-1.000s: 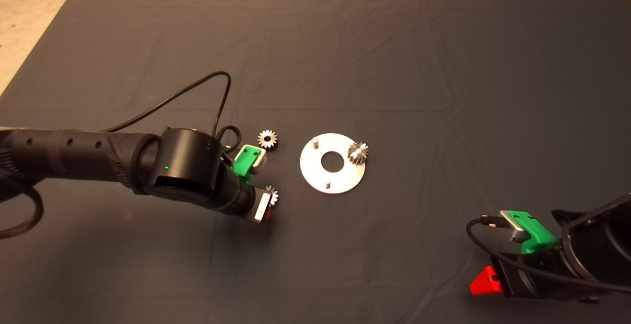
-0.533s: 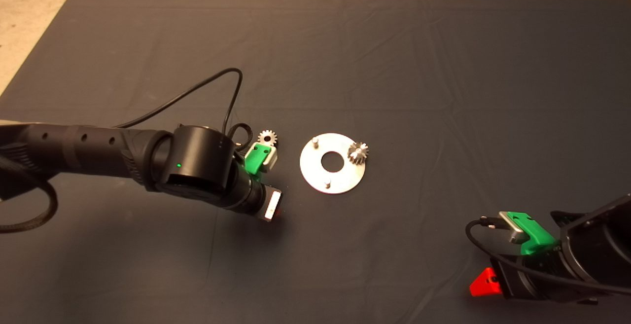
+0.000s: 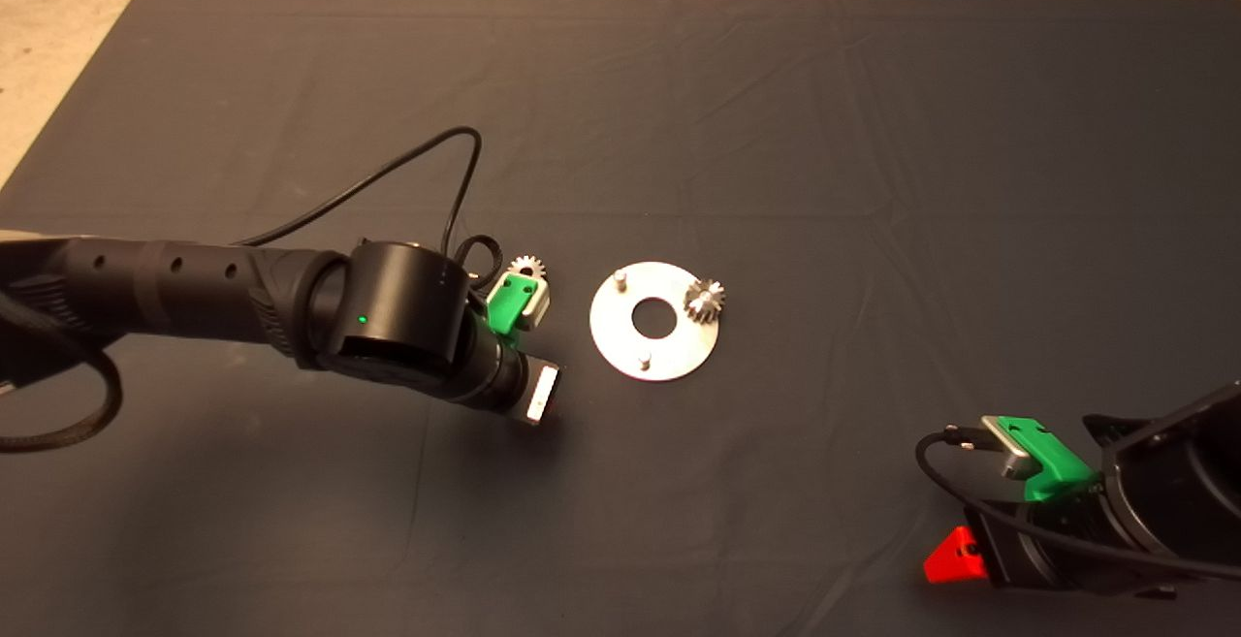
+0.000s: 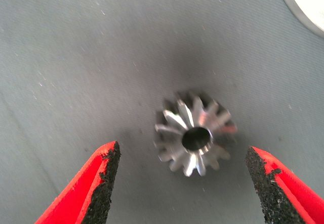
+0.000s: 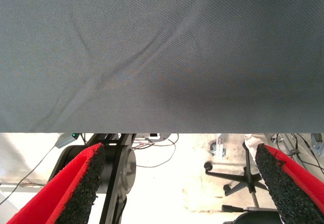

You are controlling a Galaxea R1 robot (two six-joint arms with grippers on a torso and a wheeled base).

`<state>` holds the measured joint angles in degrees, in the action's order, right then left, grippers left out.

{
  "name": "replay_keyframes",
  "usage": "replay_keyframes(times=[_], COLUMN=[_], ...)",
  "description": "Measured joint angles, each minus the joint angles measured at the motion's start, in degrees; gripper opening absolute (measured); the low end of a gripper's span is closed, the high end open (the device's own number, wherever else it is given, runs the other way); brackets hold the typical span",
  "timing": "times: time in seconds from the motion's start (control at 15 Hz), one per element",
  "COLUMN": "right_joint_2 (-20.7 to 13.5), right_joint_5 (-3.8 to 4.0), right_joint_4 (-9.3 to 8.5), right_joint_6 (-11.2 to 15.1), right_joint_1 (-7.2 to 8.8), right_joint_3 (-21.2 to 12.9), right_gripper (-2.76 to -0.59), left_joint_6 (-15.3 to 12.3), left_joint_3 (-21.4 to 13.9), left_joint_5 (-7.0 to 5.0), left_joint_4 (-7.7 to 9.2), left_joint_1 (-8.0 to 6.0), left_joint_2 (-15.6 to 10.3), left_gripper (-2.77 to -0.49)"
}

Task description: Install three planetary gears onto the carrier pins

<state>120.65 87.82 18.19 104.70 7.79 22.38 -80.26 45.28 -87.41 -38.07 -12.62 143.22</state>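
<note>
From where I stand, the left gripper hangs low over the mat just left of the carrier disc, its fingers spread wide with a loose gear lying between them, untouched. That gear rests flat, bore facing up, teeth fanning out all round, so it has no real long axis. I'd say the second gear's pick-up is in hand: next the fingers must drop and close squarely across the teeth. Just beyond the wrist, a third gear peeks out, also flat. On the disc, two pins stand bare and one gear sits at the right-hand pin. Far right, the right gripper waits, fingers apart, holding nothing.
</note>
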Motion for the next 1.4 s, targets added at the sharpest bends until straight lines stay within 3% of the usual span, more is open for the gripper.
replay_keyframes(times=[0.53,1.4], right_joint_2=[0.0,-0.01], right_joint_5=[0.0,0.0], right_joint_4=[0.0,0.0], right_joint_6=[0.0,0.0], right_joint_1=[0.0,-0.02], right_joint_3=[0.0,0.0], right_gripper=[-1.16,-1.16], left_joint_6=[-0.3,-4.18], left_joint_3=[0.95,0.75], left_joint_5=[-0.02,-0.02], left_joint_4=[-2.03,-2.75], left_joint_1=[0.02,0.05], left_joint_2=[0.14,1.71], left_gripper=[-1.5,-1.5])
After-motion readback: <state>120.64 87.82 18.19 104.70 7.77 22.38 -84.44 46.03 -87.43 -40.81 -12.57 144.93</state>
